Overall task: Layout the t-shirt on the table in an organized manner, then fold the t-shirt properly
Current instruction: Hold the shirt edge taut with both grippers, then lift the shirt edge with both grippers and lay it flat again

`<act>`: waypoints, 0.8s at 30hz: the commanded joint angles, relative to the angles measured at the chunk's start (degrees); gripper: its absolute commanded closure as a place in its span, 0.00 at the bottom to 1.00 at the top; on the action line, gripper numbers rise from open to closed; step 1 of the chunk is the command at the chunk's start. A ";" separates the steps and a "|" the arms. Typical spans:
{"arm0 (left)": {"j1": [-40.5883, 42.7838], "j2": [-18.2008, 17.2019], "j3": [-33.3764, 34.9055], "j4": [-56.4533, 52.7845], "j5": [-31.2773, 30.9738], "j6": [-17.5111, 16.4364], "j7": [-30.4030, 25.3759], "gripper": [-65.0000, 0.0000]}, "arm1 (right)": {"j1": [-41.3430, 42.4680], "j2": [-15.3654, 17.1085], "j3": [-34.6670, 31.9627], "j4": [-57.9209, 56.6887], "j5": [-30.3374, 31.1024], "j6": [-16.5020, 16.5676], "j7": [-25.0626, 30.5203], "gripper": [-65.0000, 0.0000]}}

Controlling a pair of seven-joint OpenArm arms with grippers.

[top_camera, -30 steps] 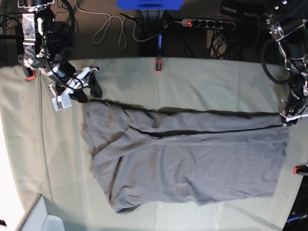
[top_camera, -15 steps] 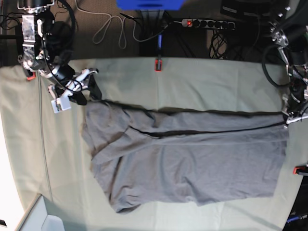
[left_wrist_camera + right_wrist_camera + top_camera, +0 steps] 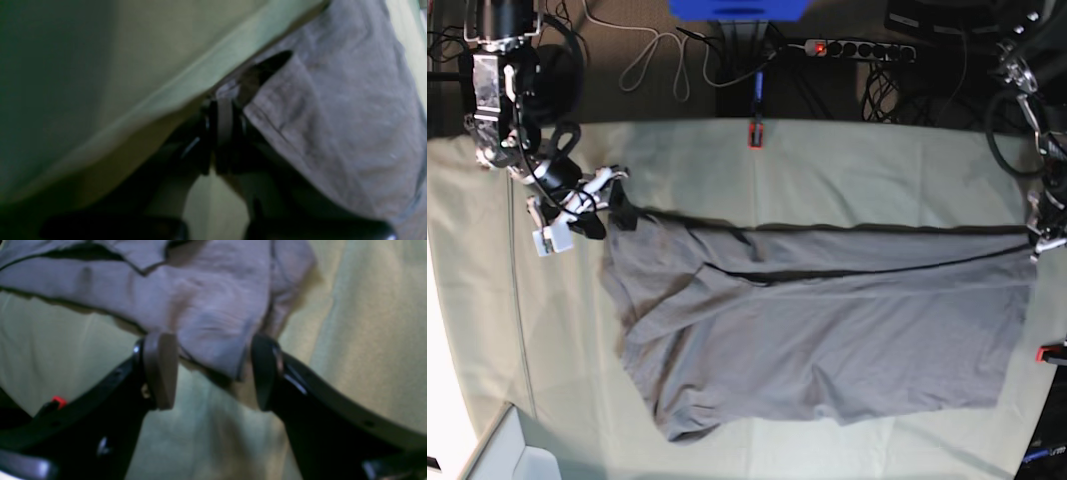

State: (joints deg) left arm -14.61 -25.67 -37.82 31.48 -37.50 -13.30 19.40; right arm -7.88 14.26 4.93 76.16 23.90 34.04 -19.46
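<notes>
Since before, your left gripper (image 3: 222, 133) has clamped the t-shirt (image 3: 827, 340) hem (right gripper (image 3: 208, 373) gapes, straddling the opposite corner).

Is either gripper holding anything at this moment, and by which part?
The left gripper is shut on the t-shirt, pinching its hem at a corner. The right gripper is open, its fingers straddling a shoulder-end corner, holding nothing.
</notes>
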 commanded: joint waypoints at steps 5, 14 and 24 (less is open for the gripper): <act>-0.99 -1.36 -0.20 0.91 -0.17 -0.37 -1.51 1.00 | 1.07 0.64 0.04 -0.42 0.85 0.64 1.31 0.38; -1.08 -1.36 0.07 0.91 0.00 -0.37 -1.51 1.00 | 3.70 -0.59 -1.46 -6.84 0.85 0.64 1.57 0.39; -1.17 -1.36 0.07 0.91 0.18 -0.37 -1.60 1.00 | 7.84 -0.50 -2.07 -10.09 0.85 0.73 1.31 0.96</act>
State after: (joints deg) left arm -14.76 -25.52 -37.71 31.48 -37.06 -13.30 19.22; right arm -0.97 13.28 2.61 65.04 23.86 34.04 -19.51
